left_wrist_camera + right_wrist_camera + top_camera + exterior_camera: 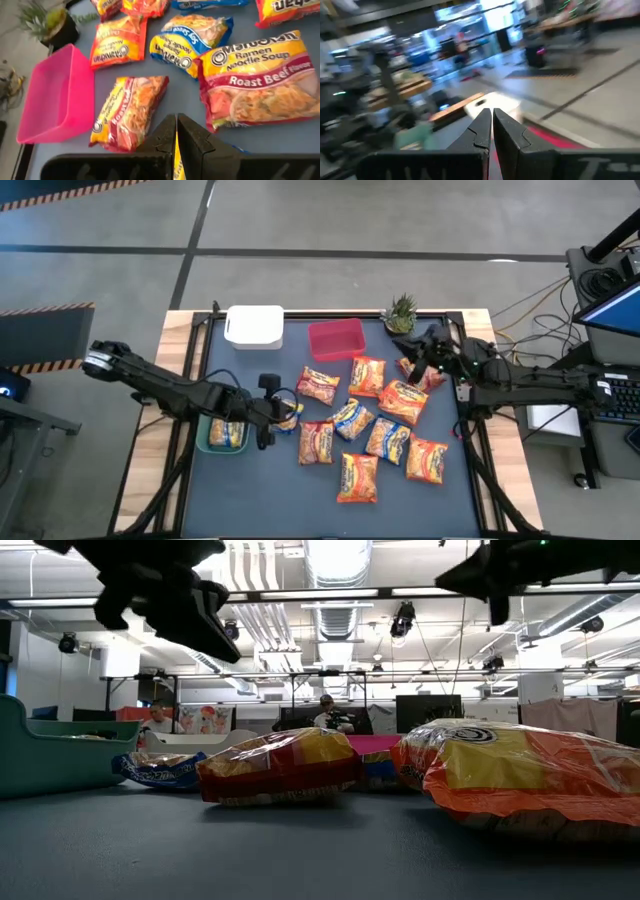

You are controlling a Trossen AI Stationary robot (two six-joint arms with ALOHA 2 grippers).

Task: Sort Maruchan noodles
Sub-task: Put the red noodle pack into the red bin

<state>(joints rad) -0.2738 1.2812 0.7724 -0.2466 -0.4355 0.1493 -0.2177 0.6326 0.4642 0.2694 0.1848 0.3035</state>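
noodles (365, 430): orange, red, yellow-blue packets | flat | scattered mid-table

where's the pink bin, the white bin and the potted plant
pink bin (335, 340), high view, its inner floor
white bin (254, 325), high view, middle of its top
potted plant (400, 312), high view, its leaves

I'm counting roughly eleven noodle packets (357, 477) from up top, one sitting in a bin. I'm also seeing three bins: white bin (254, 326), pink bin (336, 340), green bin (203, 436). One potted plant (400, 312).
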